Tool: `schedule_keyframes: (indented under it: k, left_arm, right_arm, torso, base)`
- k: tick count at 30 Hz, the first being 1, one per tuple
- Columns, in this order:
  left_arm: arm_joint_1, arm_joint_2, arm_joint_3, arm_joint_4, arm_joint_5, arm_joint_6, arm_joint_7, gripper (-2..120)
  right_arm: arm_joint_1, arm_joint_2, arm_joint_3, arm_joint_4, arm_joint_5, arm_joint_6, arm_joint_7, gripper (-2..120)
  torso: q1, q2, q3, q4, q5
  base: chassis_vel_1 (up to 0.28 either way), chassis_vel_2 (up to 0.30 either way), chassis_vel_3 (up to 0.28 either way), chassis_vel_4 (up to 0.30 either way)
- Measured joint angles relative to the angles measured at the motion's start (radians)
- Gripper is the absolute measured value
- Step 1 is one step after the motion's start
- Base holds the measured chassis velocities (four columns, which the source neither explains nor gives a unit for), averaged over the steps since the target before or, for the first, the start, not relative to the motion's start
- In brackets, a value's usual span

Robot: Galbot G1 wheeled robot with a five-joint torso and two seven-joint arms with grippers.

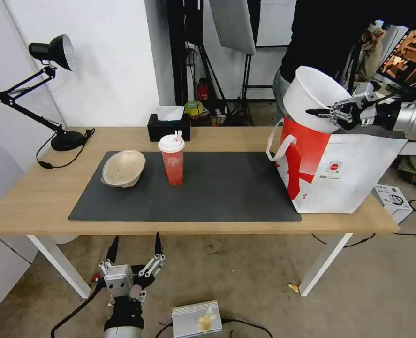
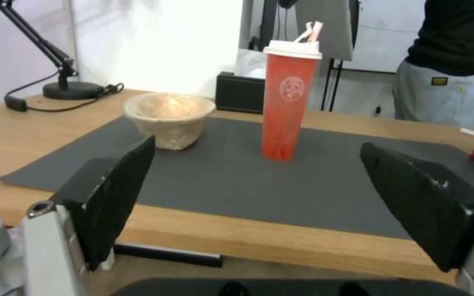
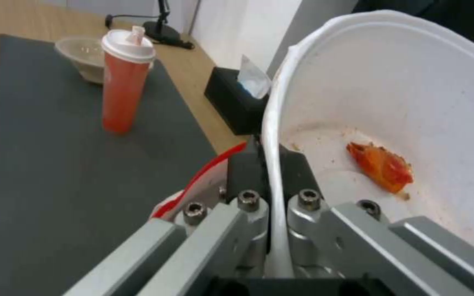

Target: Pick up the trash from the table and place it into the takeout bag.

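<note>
My right gripper (image 1: 321, 113) is shut on the rim of the white round bowl (image 1: 311, 96), holding it tilted above the takeout bag (image 1: 339, 171) at the table's right end. A red crayfish scrap (image 3: 381, 166) lies inside the white bowl (image 3: 412, 102), whose rim is pinched between the fingers (image 3: 251, 164). The tall red cup (image 1: 172, 158) with lid and straw stands on the dark mat (image 1: 217, 192), and the beige bowl (image 1: 123, 168) sits to its left. My left gripper (image 1: 133, 249) is held open just in front of the table's front edge, facing the red cup (image 2: 289, 102) and the beige bowl (image 2: 169, 117).
A black tissue box (image 1: 169, 126) stands behind the cup and a black desk lamp (image 1: 53, 94) at the table's (image 1: 39, 197) far left. A person in dark clothes stands behind the bag. A small box and cables lie on the floor.
</note>
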Motion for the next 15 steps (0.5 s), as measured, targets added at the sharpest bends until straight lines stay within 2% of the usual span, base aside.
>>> schedule_keyframes:
  k: [15]
  left_arm:
    - [0.008, -0.005, 0.017, 0.004, -0.001, 0.003, -0.003, 100]
  right_arm:
    - [-0.103, -0.005, 0.079, 0.033, 0.080, -0.007, 0.047, 0]
  torso:
    - [0.000, 0.000, 0.000, -0.0001, 0.0000]
  base:
    - [0.000, 0.000, 0.000, 0.000]
